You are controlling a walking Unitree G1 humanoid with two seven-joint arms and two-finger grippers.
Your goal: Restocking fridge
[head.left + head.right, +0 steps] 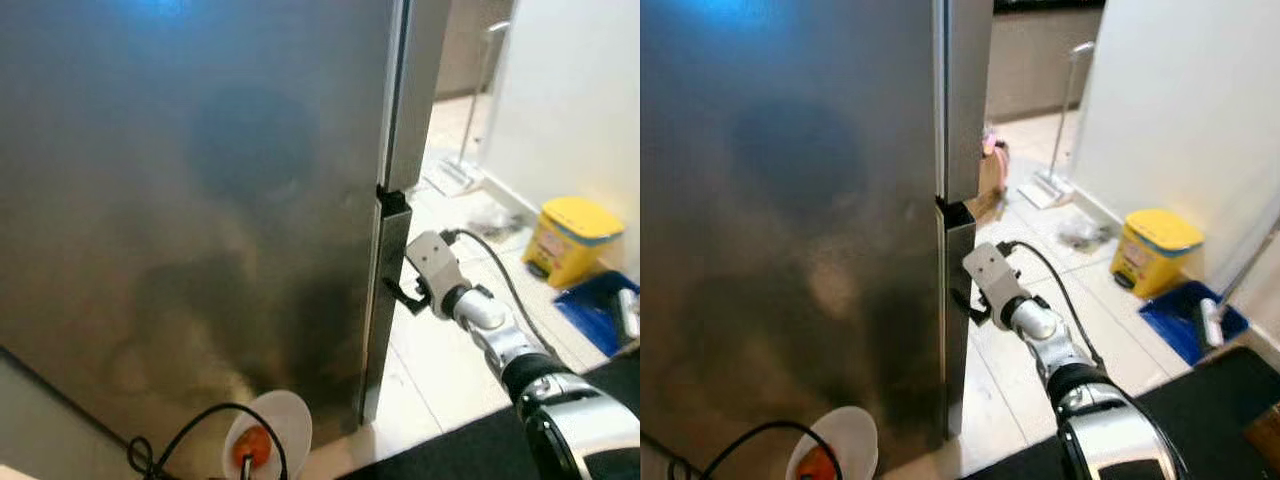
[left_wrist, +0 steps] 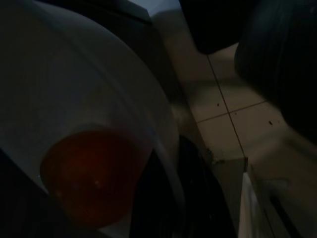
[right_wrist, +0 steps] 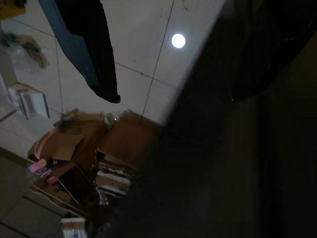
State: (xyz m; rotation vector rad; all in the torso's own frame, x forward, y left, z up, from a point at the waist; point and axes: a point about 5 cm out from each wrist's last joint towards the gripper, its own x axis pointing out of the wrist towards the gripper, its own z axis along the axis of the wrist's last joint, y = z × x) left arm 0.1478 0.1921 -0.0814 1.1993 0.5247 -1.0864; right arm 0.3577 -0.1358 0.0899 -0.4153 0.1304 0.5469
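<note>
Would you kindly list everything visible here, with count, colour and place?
Fridge: one, steel, doors shut, directly ahead.
Bowl: one, white, low before the fridge, at the left gripper.
Fruit: one, orange, inside the bowl.
Bin: one, yellow, on the floor to the right.
Dustpan: one, blue, beside the bin.
Boxes: several, brown cardboard, on the floor past the fridge.
Right gripper: fingers astride the fridge door's edge.
</note>
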